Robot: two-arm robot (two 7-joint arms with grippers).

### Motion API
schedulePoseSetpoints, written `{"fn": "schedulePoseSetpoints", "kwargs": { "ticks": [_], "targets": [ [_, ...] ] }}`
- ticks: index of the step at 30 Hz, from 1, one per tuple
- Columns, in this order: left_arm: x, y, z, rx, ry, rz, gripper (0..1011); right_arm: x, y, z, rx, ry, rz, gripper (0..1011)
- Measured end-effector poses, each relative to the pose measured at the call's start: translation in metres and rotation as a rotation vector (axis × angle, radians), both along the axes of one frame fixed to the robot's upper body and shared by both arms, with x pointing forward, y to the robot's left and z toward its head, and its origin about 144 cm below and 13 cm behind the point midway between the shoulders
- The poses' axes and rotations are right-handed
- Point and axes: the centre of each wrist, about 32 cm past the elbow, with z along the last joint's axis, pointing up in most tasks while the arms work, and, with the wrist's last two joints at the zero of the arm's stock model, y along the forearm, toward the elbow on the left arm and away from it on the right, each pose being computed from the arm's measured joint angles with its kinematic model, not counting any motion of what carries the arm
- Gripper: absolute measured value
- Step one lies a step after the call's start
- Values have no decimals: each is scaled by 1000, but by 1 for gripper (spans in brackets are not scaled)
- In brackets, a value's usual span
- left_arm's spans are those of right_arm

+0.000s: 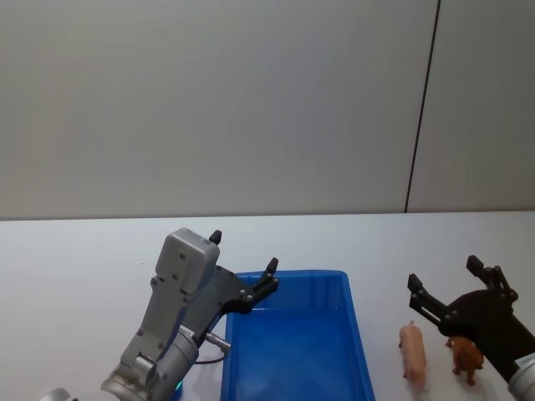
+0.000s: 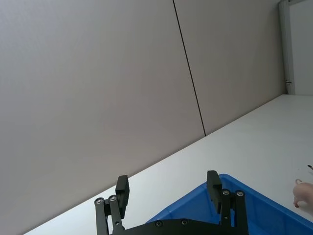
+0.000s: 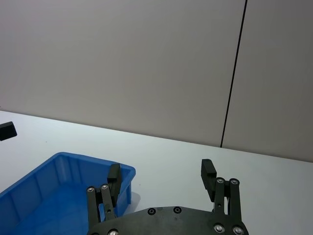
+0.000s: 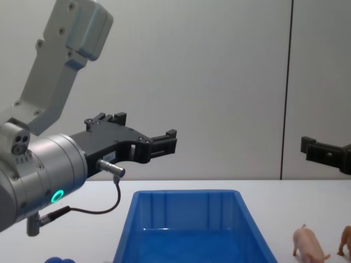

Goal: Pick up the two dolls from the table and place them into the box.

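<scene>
Pink pig (image 1: pixel 413 351) and brown animal (image 1: pixel 468 357) both stand upright on the table (image 1: pixel 84 251), outside the box (image 1: pixel 318 273).

Head view layout:
- The box is at 6 o'clock in the view, long axis running 12–6.
- The pink pig is at 3 o'clock of the box, near its right wall but apart from it. Its body lies roughly along 12–6.
- The brown animal is at 3 o'clock of the pig, just beside it with a small gap between them.

Right gripper (image 1: pixel 444 272): fingers spread wide, nothing between them. It hangs in the air over the two animals with fingertips pointing to about 10 o'clock. In the head view its body overlaps part of the brown animal. The chest view puts it well above table level, coming in from the right edge, touching neither one. The right wrist view has the box's corner past one finger.

Left gripper (image 1: pixel 243 252): also spread wide and holding nothing. It is over the box's far-left corner, at about 10 o'clock of the box centre, with fingertips pointing to about 2 o'clock. The chest view shows it well above the rim, not touching the box. The left wrist view shows the box corner under the fingers and the pig farther off at the edge.

A grey wall (image 1: pixel 251 100) with a dark vertical seam (image 1: pixel 422 109) runs behind the table.
</scene>
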Motion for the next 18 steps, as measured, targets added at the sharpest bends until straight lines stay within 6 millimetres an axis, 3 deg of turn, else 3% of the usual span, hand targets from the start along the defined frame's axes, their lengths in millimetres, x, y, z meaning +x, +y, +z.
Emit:
{"fn": "schedulePoseSetpoints", "kwargs": {
  "ticks": [18],
  "targets": [
    [0,0,0,0,0,0,1001,0,0,0,0,0,0,1001]
  ]
}}
